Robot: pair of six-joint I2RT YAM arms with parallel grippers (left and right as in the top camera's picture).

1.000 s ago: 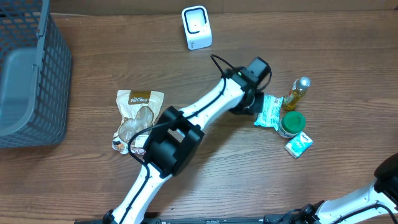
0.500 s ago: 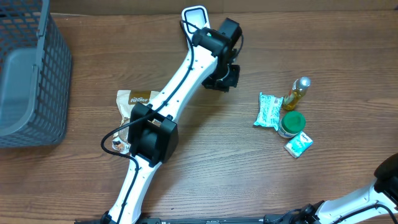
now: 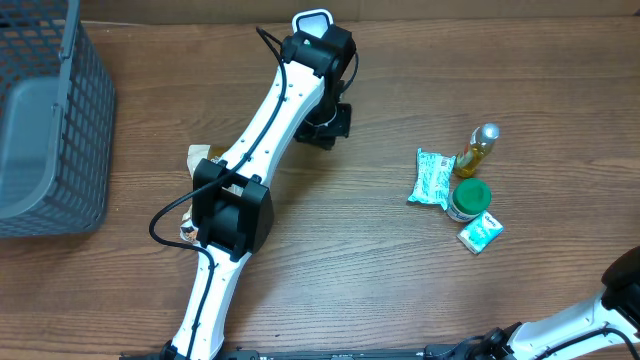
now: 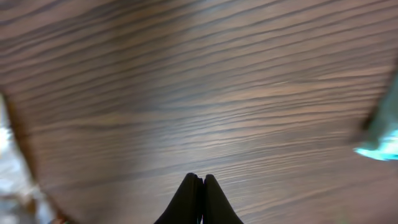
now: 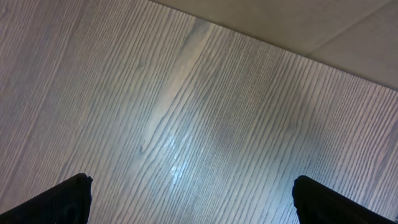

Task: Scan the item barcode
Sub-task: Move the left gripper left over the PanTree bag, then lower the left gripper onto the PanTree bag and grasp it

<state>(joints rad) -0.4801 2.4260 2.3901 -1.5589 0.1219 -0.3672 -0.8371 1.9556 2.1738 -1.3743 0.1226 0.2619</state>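
Observation:
My left gripper (image 3: pixel 325 124) hangs over bare wood just in front of the white scanner (image 3: pixel 315 24), whose lower half the arm covers. In the blurred left wrist view its fingers (image 4: pixel 201 180) are pressed together with nothing between them. The items lie close together at the right: a teal packet (image 3: pixel 432 177), a small oil bottle (image 3: pixel 478 148), a green-lidded jar (image 3: pixel 468 198) and a small teal box (image 3: pixel 480 232). No barcode shows. My right gripper (image 5: pixel 193 190) is open above empty tabletop; in the overhead view only its arm (image 3: pixel 622 288) shows, at the lower right corner.
A grey mesh basket (image 3: pixel 50 120) stands at the left edge. A brown snack bag (image 3: pixel 215 163) lies left of centre, partly under the left arm. A teal blur (image 4: pixel 382 146) sits at the right edge of the left wrist view.
The left arm has swung from beside the teal packet leftward and back to the scanner, gripper shut and empty. The packet and other items stayed put. The right arm is still.

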